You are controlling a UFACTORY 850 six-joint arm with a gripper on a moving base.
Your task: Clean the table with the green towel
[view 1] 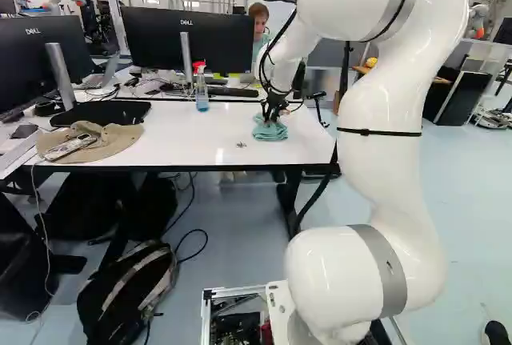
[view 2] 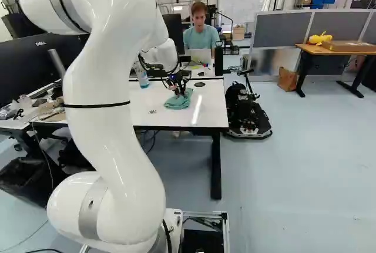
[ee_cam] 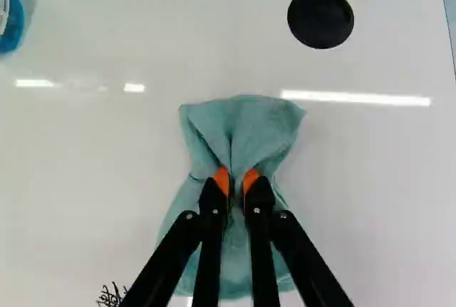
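Note:
In the left base view my gripper (view 1: 274, 111) is low over the white table (view 1: 192, 133), at the green towel (view 1: 270, 130). The wrist view shows the gripper (ee_cam: 236, 180) shut on the towel (ee_cam: 249, 125), a pinched fold of cloth between its orange pads. The rest of the towel spreads on the tabletop ahead of and under the fingers. Small dark scribbled marks (ee_cam: 110, 295) are on the table beside the towel; they also show in the right base view.
A blue spray bottle (view 1: 201, 89) stands behind and left of the towel in the left base view. Farther left lie a tan hat (view 1: 108, 141) and a black pad (view 1: 100, 113). Monitors (view 1: 188, 39) line the back; a person sits behind the table.

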